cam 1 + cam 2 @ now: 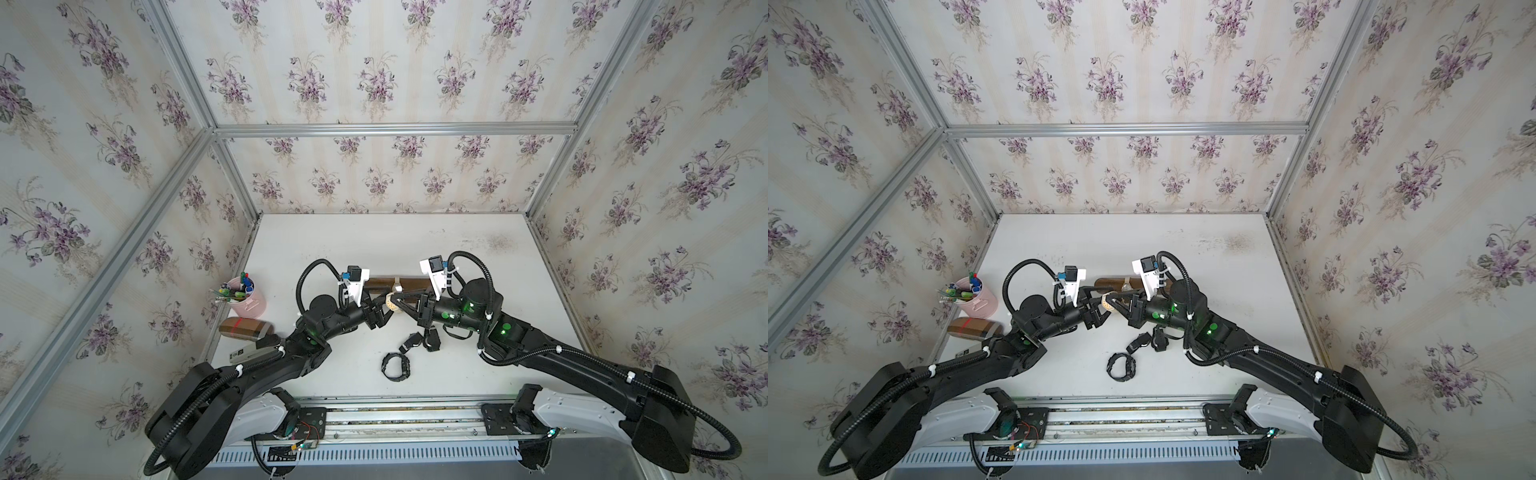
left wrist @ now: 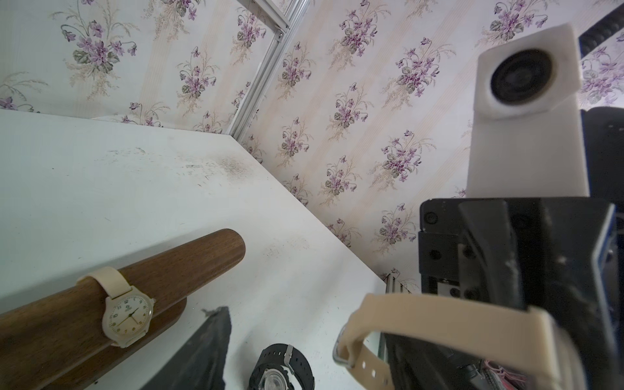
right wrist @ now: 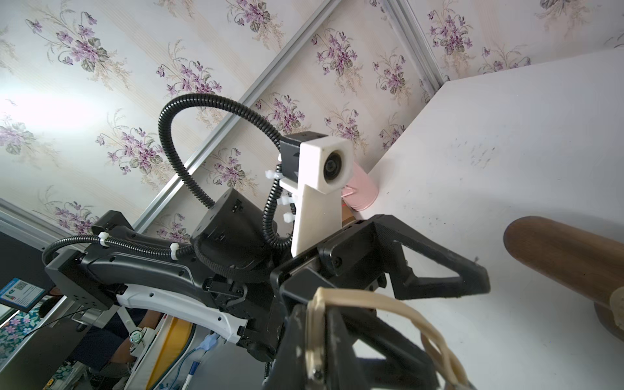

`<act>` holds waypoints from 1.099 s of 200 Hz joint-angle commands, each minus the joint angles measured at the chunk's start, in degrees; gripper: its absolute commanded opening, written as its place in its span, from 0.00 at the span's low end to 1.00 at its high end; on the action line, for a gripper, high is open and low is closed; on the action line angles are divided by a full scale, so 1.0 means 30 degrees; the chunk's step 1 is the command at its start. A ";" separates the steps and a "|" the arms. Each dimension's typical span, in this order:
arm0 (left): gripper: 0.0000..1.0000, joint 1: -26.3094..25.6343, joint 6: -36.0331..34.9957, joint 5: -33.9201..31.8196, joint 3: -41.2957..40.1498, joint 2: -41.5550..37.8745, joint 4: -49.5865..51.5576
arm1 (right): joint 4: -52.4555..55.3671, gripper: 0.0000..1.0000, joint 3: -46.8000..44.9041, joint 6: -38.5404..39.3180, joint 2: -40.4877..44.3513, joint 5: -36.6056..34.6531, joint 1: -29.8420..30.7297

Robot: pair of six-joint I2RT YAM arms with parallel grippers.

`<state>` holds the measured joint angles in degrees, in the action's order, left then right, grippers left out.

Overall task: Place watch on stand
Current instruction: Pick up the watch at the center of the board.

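Top views show me, nearest, black watches (image 1: 396,365) on the table (image 1: 332,249), then my right gripper (image 1: 397,302) pinching the beige watch (image 1: 390,302) by its strap, my left gripper (image 1: 382,309) spread just beside it, and farthest the stand (image 1: 409,283), 1 cream watch (image 2: 126,312) wrapped around its bar.

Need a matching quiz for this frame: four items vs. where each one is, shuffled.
1. cream analog watch
2. beige-strapped watch
3. looped black watch
4. pink cup

A. lying on the table
B. gripped by the right gripper
C. holds pens
D. wrapped around the stand

Pairs: 1-D, 2-B, 3-A, 4-C.
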<state>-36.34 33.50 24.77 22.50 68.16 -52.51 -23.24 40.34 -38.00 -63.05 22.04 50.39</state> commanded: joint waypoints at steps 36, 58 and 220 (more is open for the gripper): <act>0.56 -0.0679 -0.0322 0.1042 0.1162 0.0911 -0.1476 | -0.1529 0.00 -0.0231 -0.0602 -0.0058 0.0672 -0.0214; 0.40 -0.0676 -0.0324 0.0522 0.1284 0.0977 -0.1245 | -0.1787 0.00 -0.0617 -0.0773 0.0115 0.0672 -0.0381; 0.03 -0.0659 -0.1941 -0.1346 0.1597 -0.0495 0.2692 | 0.0621 0.26 -0.0686 0.0340 0.1524 -0.0355 -0.1035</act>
<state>-38.39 29.28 21.41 26.92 67.26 -45.67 -24.58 36.80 -40.21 -60.34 23.00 47.24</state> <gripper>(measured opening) 0.078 0.189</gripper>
